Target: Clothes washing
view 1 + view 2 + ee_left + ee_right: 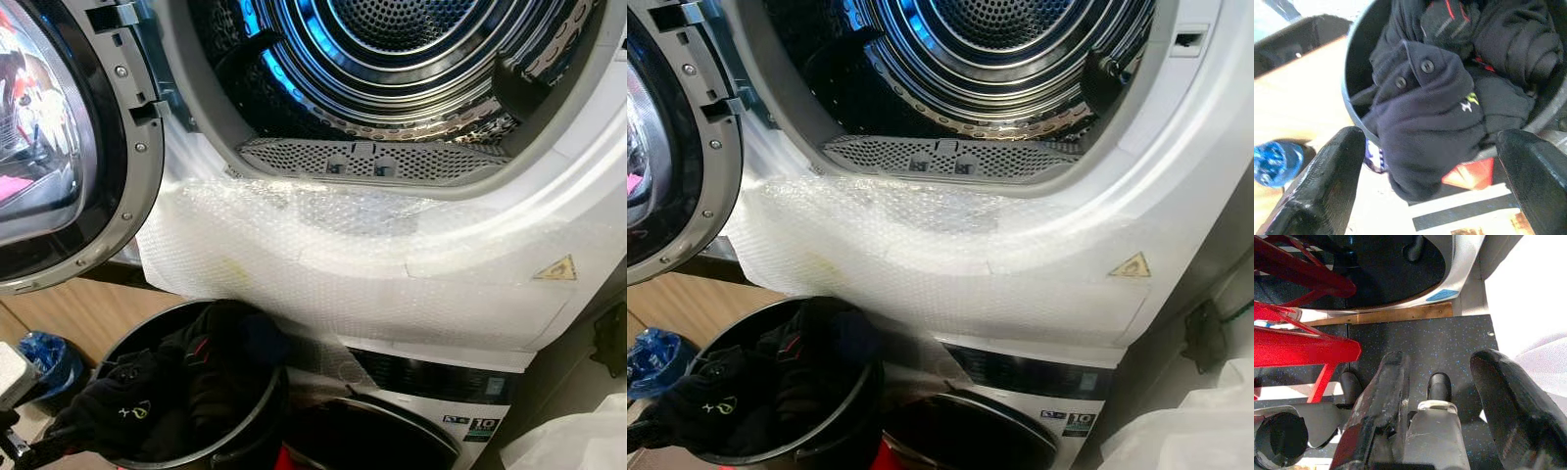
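Overhead gapes the empty dryer drum, its door swung left, while the left gripper, fingers apart, hovers over dark clothes spilling past the black bucket rim, and the right gripper hangs spread above speckled floor.

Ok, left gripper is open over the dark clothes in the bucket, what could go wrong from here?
The dark garment already droops over the bucket rim, so a shallow pinch by the left gripper might drag it onto the floor. The clothes look tangled, so several pieces could lift together. On the way up to the drum, fabric may snag on the bubble wrap taped below the opening or the open door.
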Controlling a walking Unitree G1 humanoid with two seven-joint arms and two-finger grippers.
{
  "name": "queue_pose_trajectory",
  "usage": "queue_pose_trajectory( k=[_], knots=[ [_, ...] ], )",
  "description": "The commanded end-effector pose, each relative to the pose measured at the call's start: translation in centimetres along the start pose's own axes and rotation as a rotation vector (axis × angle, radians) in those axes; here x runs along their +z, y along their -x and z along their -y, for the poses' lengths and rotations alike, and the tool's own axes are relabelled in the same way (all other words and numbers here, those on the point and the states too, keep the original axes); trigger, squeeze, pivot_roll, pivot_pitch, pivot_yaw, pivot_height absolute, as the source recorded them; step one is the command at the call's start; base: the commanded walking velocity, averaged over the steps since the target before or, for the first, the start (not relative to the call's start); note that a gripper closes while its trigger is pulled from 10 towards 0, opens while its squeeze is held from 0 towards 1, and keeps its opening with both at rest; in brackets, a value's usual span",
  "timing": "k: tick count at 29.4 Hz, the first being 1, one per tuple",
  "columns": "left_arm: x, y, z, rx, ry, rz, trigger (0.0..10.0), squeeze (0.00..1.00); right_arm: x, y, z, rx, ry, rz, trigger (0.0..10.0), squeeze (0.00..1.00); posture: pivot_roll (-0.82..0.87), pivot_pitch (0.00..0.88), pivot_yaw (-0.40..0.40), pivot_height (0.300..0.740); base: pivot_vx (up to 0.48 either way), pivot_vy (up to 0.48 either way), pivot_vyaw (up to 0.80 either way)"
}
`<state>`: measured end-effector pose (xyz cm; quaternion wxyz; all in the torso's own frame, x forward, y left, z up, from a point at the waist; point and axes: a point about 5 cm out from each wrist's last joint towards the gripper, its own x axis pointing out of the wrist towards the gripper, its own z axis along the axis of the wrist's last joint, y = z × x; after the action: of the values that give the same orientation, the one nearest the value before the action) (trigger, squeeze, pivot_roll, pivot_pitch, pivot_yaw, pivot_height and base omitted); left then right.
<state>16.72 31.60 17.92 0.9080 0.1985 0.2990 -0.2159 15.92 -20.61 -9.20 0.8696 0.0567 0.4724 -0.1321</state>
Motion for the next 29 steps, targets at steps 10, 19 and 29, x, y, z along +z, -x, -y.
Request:
queue_pose_trajectory(
  k=[10,19,29],
  knots=[
    [2.3,-1.5,0.1,-0.080,-0.044,0.146,10.0,0.00,0.4,-0.1,-1.0,0.047,-0.027,0.017,10.0,0.00,0.26,0.000,0.113,0.740,0.000,0.000,0.00],
    [4.9,-5.0,1.0,-0.076,-0.039,0.272,10.0,0.00,0.6,-0.1,-1.1,0.052,-0.033,0.020,10.0,0.00,0.24,0.000,0.114,0.740,0.000,0.000,0.00],
    [2.8,-3.2,0.5,-0.114,-0.034,0.103,10.0,0.00,-0.1,0.0,-0.6,0.042,-0.027,-0.001,10.0,0.00,0.23,0.000,0.118,0.740,0.000,0.000,0.00]
  ],
)
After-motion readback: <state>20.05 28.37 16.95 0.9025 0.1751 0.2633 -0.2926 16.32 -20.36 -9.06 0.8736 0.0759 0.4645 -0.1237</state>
